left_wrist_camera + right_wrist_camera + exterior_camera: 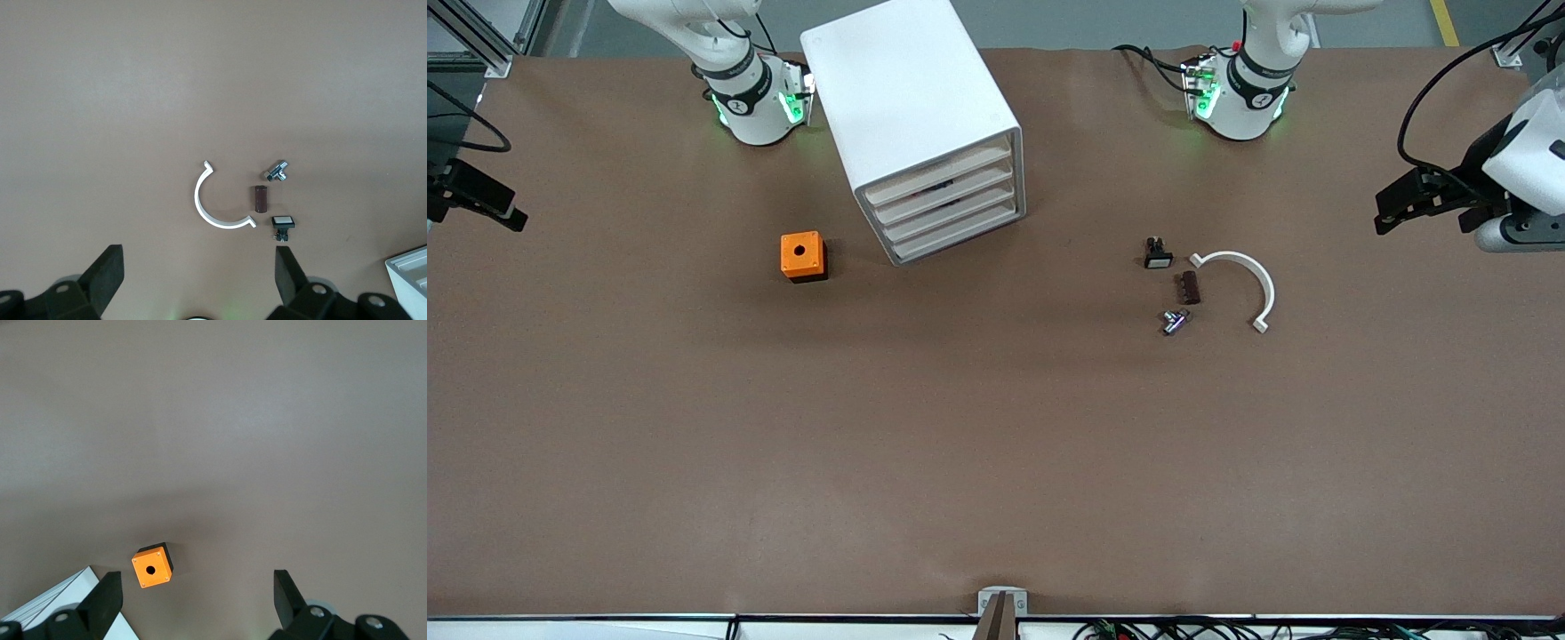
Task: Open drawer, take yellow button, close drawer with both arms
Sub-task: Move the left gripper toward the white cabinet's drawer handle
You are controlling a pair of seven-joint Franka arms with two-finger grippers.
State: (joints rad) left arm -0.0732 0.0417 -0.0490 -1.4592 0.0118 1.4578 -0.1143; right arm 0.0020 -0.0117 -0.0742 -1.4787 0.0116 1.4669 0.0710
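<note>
The white drawer cabinet stands between the two arm bases, and all its drawers are pushed in. Its corner shows in both wrist views. The button is in view. My left gripper hangs open and holds nothing, high over the left arm's end of the table. Over the right arm's end, my right gripper is open too, with nothing between its fingers. Neither gripper is near the cabinet.
An orange cube with a round hole sits beside the cabinet, toward the right arm's end. Toward the left arm's end lie a black part with a white face, a brown block, a metal fitting and a white arc.
</note>
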